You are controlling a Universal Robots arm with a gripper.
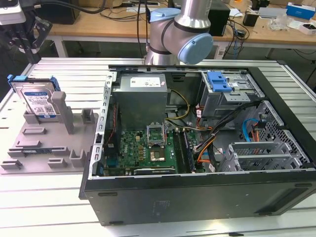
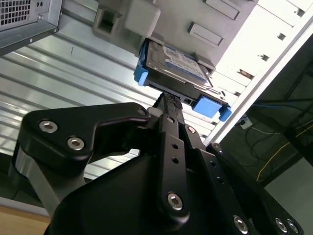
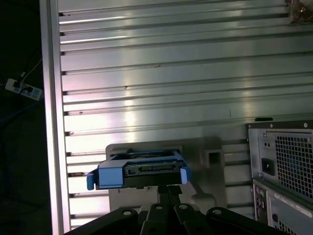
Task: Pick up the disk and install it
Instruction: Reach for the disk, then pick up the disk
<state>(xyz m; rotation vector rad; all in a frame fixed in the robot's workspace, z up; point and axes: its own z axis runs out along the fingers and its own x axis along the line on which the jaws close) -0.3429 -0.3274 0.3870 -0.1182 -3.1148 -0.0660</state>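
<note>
disk (image 1: 38, 101) seated upright in gray holder (image 1: 29, 143) | exterior view's left, beside open PC case (image 1: 197, 200) | gripper (image 2: 168, 99) positioned near disk's blue-framed edge | closed

Everything here sits on a silver table (image 1: 49, 207) made of long ribbed metal slats, which run across the exterior view (in the first wrist view they catch the light in bright streaks). Two things lie straight on it. Toward the exterior view's left is a flat grey fixture plate (image 1: 34, 148) with upright posts and slots. Just beside it, across the middle and the exterior view's right, an open black computer case (image 1: 197, 200) lies on its side, innards facing up.
</note>
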